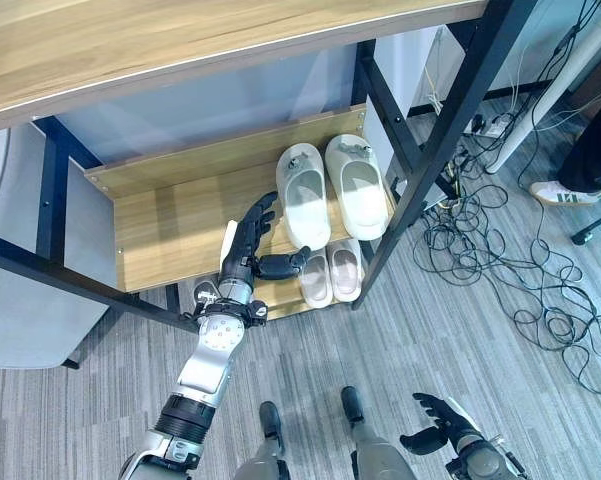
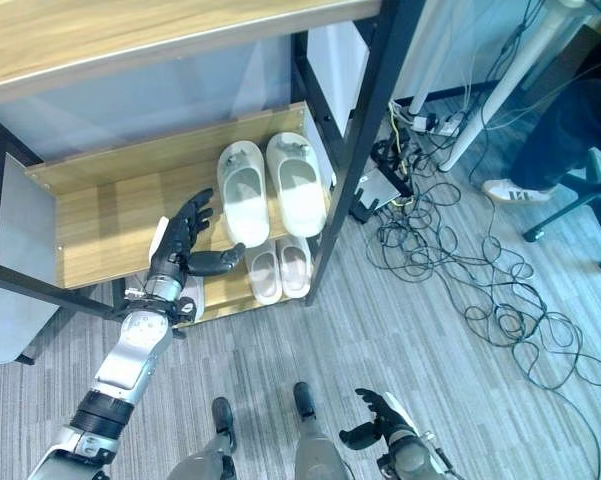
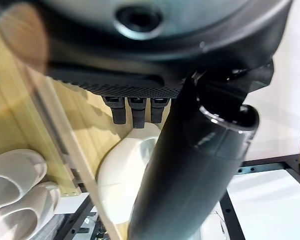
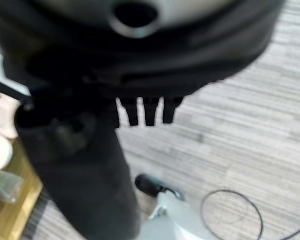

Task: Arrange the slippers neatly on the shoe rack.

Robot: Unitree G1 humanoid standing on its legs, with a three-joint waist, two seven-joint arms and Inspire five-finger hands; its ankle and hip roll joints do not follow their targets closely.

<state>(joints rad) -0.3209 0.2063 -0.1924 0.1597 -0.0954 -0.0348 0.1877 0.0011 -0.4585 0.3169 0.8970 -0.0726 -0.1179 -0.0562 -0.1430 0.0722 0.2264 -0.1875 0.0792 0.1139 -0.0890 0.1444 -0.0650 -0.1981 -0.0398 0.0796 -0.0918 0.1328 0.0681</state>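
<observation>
Low at frame bottom my right hand (image 1: pixel 442 424) hangs loosely spread; centre-frame, my splayed left hand (image 1: pixel 251 243) hovers beside cream slippers (image 1: pixel 332 188) on the shoe rack (image 1: pixel 160 215).

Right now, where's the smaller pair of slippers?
In the left eye view, the smaller pair of slippers sits on the lowest shelf of the shoe rack, just below the larger white pair, right beside the left hand's thumb.

Left arm (image 1: pixel 212 355) is a silver-grey shell with black bands at the joints and small screws round the wrist. Left hand (image 1: pixel 252 245) is all dark, chunky fingers, matte plastic. Right hand (image 1: pixel 438 422) is the same dark build on a grey wrist.
</observation>
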